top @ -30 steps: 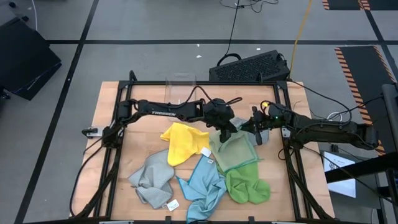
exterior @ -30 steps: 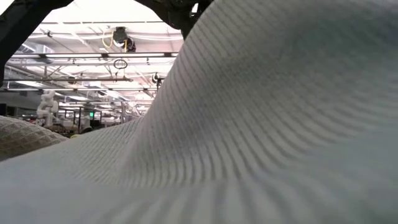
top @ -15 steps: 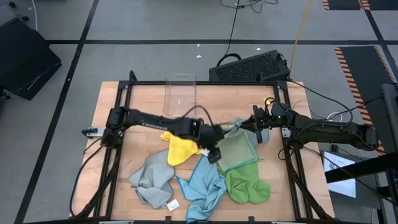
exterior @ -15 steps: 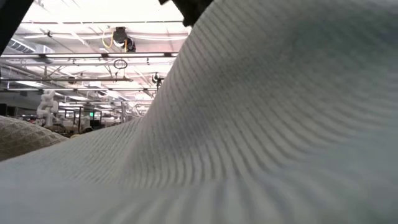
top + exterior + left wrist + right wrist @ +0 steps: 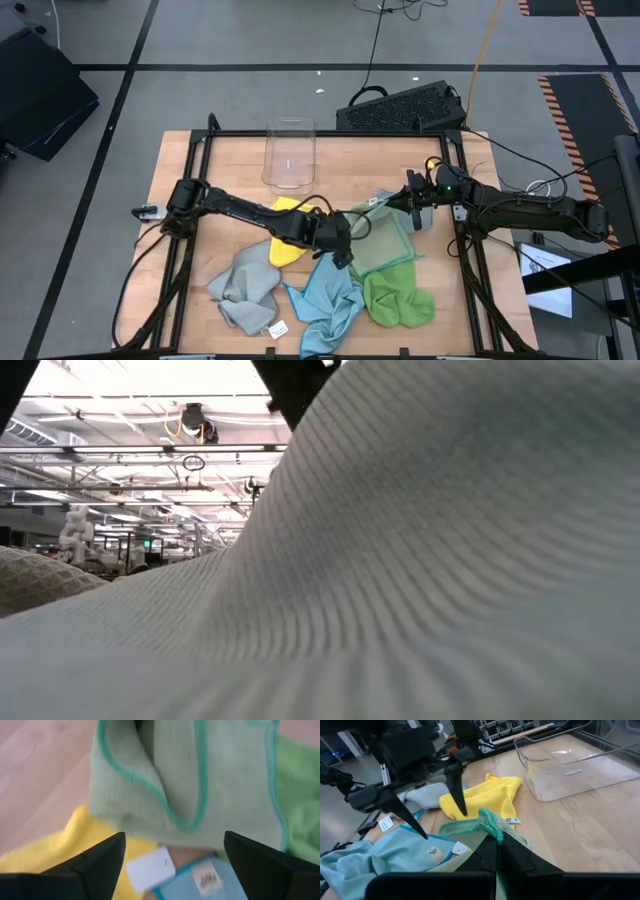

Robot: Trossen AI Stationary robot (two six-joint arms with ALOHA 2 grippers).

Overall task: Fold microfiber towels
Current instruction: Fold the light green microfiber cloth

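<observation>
Pale green towel [image 5: 380, 243] is my landmark: it lies spread mid-table, half over the bright green towel [image 5: 398, 297] on its near side. My right gripper [image 5: 492, 851] is clenched on its far corner, teal hem bunched and lifted between the tips. My left gripper [image 5: 340, 247] hangs at the towel's left edge, fingers [image 5: 100, 862] spread wide, holding nothing; below them I see the pale green fold, the yellow towel [image 5: 75, 842] and a white tag [image 5: 150, 868]. The yellow one lies left of the landmark, the light blue towel [image 5: 328, 292] near-left of it, the grey towel [image 5: 245, 290] further left. The clear bin [image 5: 289, 155] sits well beyond it, empty as far as I can tell. Handling guess: light, limp, no stiffness, so it will sag and drag whatever it overlaps; the nap should grip, not slip. Take it by the stitched hem at a corner, not mid-panel. I judge that my left should pinch the adjacent left corner, then both tension the edge before folding. Risk: snagging yellow or blue underneath. Low view is blocked by cloth.
</observation>
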